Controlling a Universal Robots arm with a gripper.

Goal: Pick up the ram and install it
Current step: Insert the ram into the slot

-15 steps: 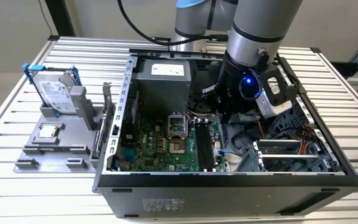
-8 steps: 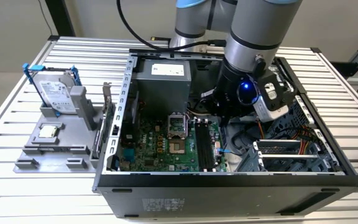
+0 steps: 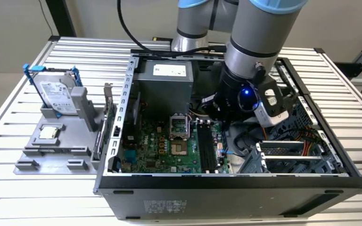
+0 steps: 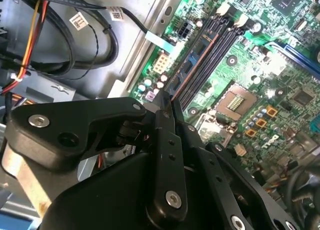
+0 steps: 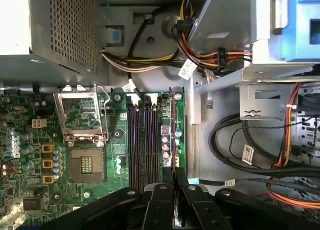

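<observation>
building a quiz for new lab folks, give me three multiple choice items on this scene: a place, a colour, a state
1. The hard drive stands: A on the grey fixture outside the case; B inside the case; C on the floor.
2. The motherboard is: A red; B green; C white.
3. The gripper is: A wide open; B shut on the ram; C shut on a cable.
Key: A, it stands at the exterior view's left; B, the board is green in both wrist views; B, its fingers pinch the thin stick at the memory slots.

A robotics lab — an industrial arm (image 3: 256, 33) over an opened computer case (image 3: 231, 197) on a slatted aluminium table (image 3: 30, 200).
</observation>
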